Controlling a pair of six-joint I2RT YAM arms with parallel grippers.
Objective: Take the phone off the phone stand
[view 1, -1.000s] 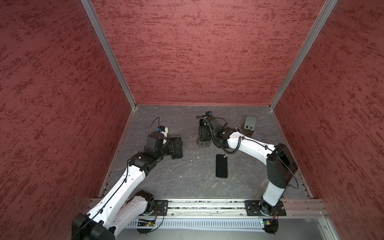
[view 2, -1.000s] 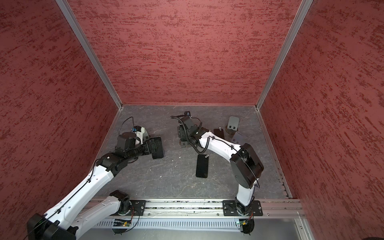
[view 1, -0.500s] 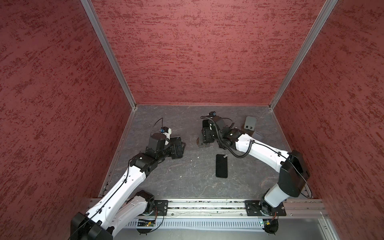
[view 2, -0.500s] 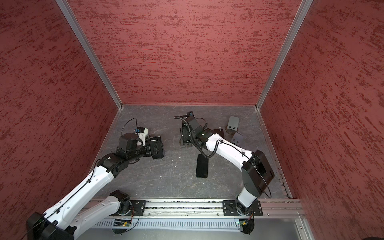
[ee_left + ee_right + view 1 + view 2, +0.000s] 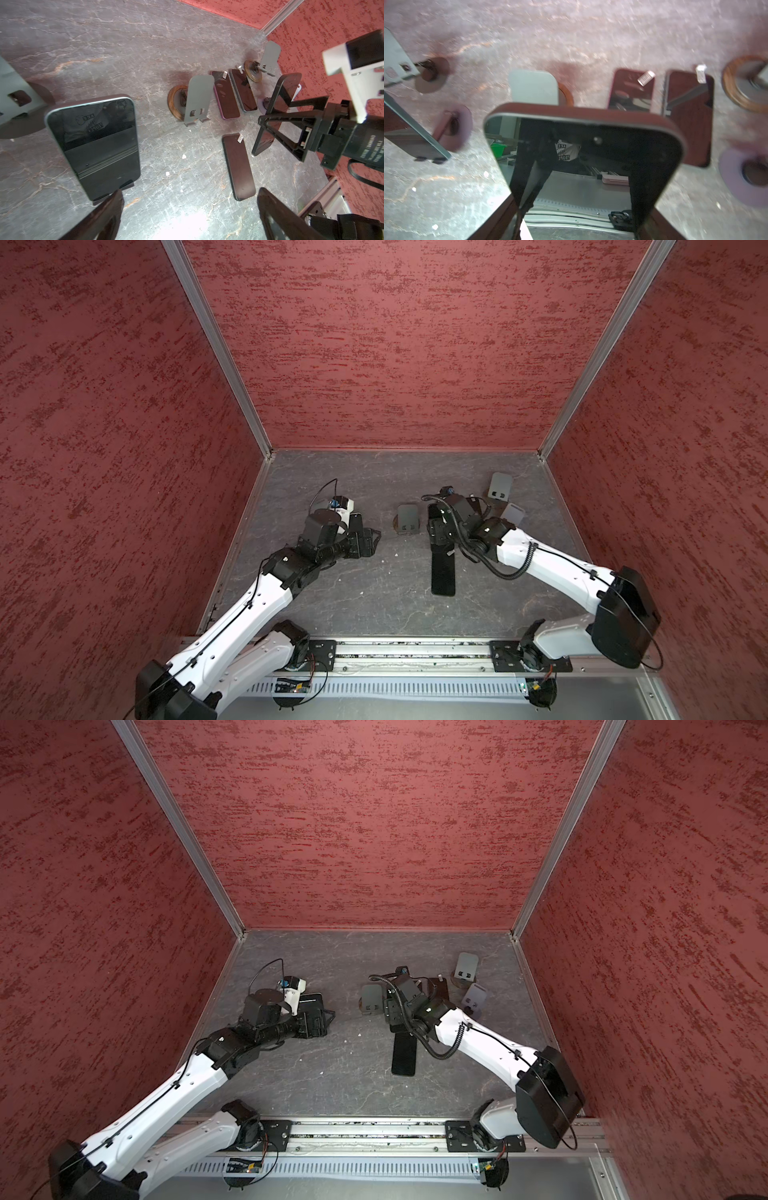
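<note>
The right gripper (image 5: 579, 207) clamps a dark phone (image 5: 591, 149), tilted, near an empty grey stand (image 5: 532, 87). The left gripper (image 5: 190, 195) gapes beside another phone (image 5: 93, 145) propped in its stand (image 5: 126, 185).

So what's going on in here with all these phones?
Two robot arms are taking phones off little stands. The right tool grips one phone, tilted and off any stand, near an empty stand. The left tool hangs open in front of another phone, propped upright. Three more phones lie flat on the table.
</note>
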